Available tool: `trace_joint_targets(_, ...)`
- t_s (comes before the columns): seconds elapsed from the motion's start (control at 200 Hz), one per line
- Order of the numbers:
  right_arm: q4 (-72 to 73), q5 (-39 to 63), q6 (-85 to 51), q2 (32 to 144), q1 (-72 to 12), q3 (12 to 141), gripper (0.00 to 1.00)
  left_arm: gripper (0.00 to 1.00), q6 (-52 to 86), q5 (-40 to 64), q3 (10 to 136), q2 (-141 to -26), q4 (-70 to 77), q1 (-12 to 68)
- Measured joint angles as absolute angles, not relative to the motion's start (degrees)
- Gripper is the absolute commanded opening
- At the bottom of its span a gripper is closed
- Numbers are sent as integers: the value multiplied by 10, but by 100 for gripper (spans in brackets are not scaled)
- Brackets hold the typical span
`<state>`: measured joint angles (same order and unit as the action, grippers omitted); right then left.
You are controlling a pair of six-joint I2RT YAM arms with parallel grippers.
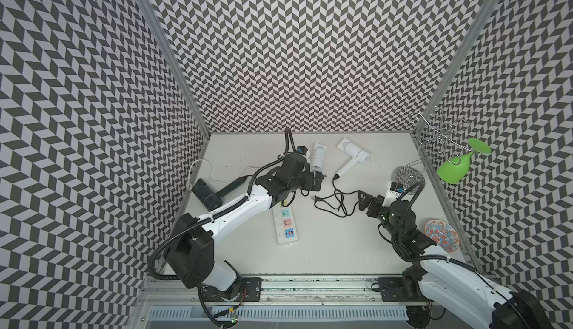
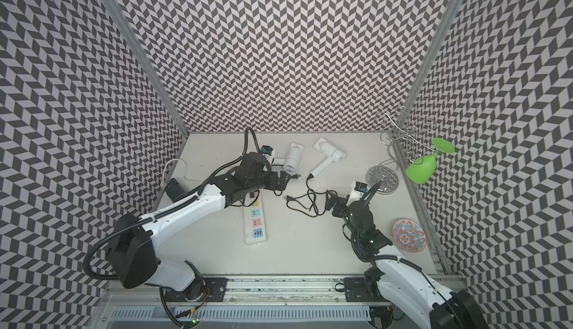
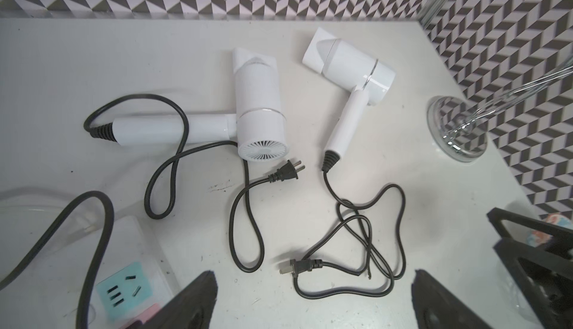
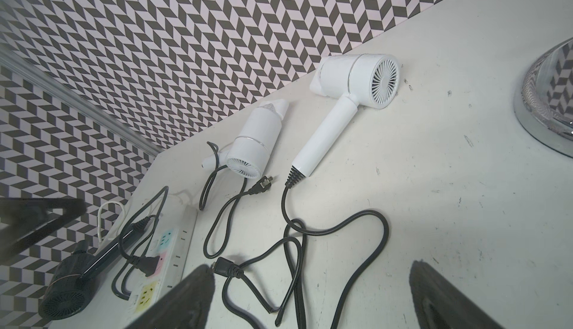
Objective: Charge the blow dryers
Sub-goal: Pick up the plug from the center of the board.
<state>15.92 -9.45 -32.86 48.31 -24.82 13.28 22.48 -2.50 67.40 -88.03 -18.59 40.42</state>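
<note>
As both top views show, the two white dryers lie unplugged toward the back of the desk (image 1: 341,250), the left-hand white dryer (image 1: 317,157) half behind the left gripper (image 1: 318,181) and the right-hand white dryer (image 1: 353,157) clear of it, while the dark dryer (image 1: 207,195) lies at the left edge. The right-hand one's cord ends in a loose plug (image 1: 317,199). It lies flat between the left gripper and the right gripper (image 1: 362,200), just right of the power strip (image 1: 286,231), with its long axis across the desk and its prongs toward the strip. In the left wrist view the fingers (image 3: 198,299) are spread wide with nothing between them. That plug sits just ahead, roughly centred in the gap, but its length runs along the line from one finger to the other (so a closing grip would meet it end to end). The left-hand dryer's plug (image 3: 286,172) rests farther off, beside the fan grille. In the right wrist view the fingers (image 4: 434,299) are equally wide apart and empty, the loose plug lies off-centre at one fingertip, and the dark dryer's plug (image 4: 148,262) appears already seated in a pink socket. I judge the left arm nearer and better centred: the coming move likely calls for a quarter turn of the wrist, then a drop onto the plug's narrow sides.
</note>
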Motion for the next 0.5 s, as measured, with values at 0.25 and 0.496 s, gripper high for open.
trace_joint_targets(0.25, 164, -94, -329, 483, -248, 133, 99, 99, 201, -25, 760, -1014, -232, 393)
trace_joint_targets(0.496, 164, -94, -329, 485, -248, 133, 99, 83, 184, 13, 767, -1080, -237, 347)
